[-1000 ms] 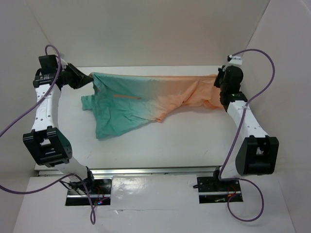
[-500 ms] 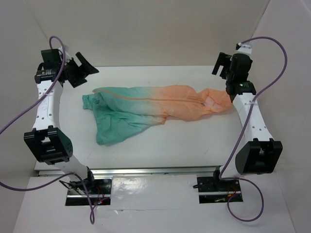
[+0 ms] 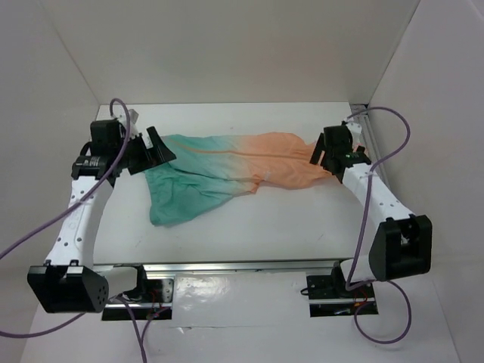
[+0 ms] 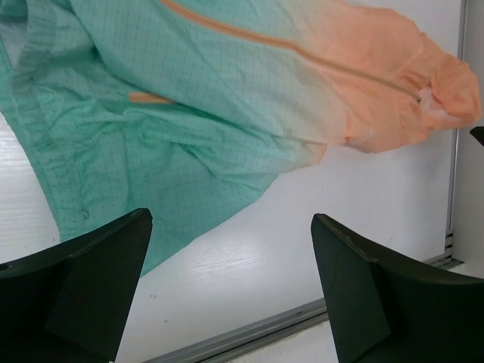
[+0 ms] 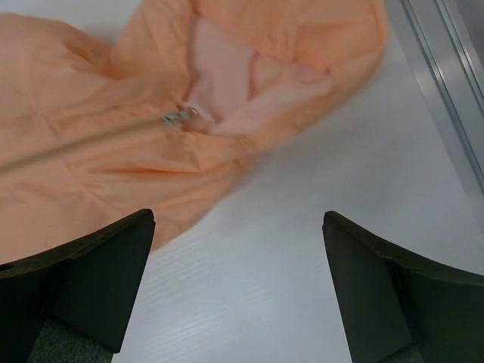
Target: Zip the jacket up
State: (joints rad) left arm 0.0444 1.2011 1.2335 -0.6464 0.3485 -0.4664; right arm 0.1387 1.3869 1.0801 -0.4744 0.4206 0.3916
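On the table (image 3: 302,219), jacket (image 3: 227,162) lying loose, left pincer (image 4: 231,218) agape and empty, right pincer (image 5: 238,217) likewise

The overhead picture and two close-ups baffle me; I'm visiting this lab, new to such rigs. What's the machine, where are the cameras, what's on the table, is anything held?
Two robot arms are bolted at the near edge of a table. The wide picture comes from a fixed camera above and behind them; each close-up from a wrist camera, that arm's dark fingers at the bottom. A jacket, teal fading to peach, lies on the table. The left gripper is at its teal end, the right gripper at the peach end. Both are open; nothing is held.
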